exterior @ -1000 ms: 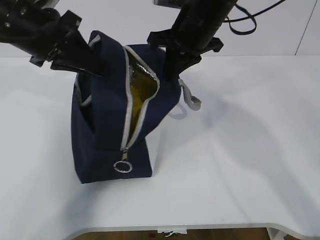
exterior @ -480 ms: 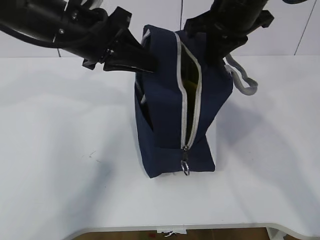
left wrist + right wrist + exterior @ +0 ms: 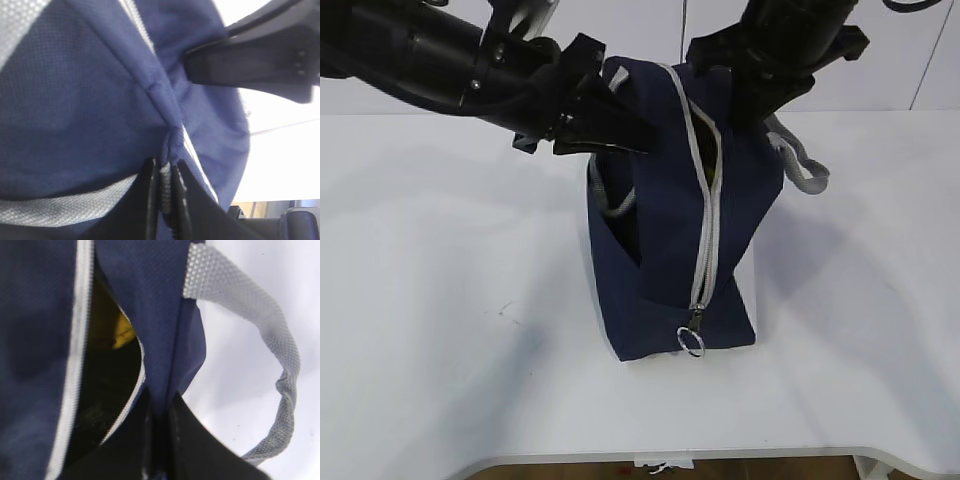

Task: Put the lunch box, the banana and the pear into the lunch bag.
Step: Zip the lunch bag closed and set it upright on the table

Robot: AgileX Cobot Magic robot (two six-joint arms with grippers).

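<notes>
The navy lunch bag (image 3: 665,240) stands upright in the middle of the table, its grey zipper (image 3: 705,200) partly open with the ring pull (image 3: 691,343) at the bottom. My left gripper (image 3: 620,130) is shut on the bag's upper left edge, pinching fabric and grey strap (image 3: 165,187). My right gripper (image 3: 755,95) is shut on the bag's upper right edge (image 3: 160,410). Through the opening, the right wrist view shows something yellow (image 3: 122,332) inside; I cannot tell whether it is the banana or the pear. The lunch box is not visible.
A grey strap handle (image 3: 805,165) hangs off the bag's right side, also in the right wrist view (image 3: 270,340). The white table (image 3: 440,300) stretches left and right of the bag; its front edge runs near the bottom.
Both grippers have carried the bag from the left to the table's middle and turned it. The zipper opening has narrowed, and the left arm has come closer in.
</notes>
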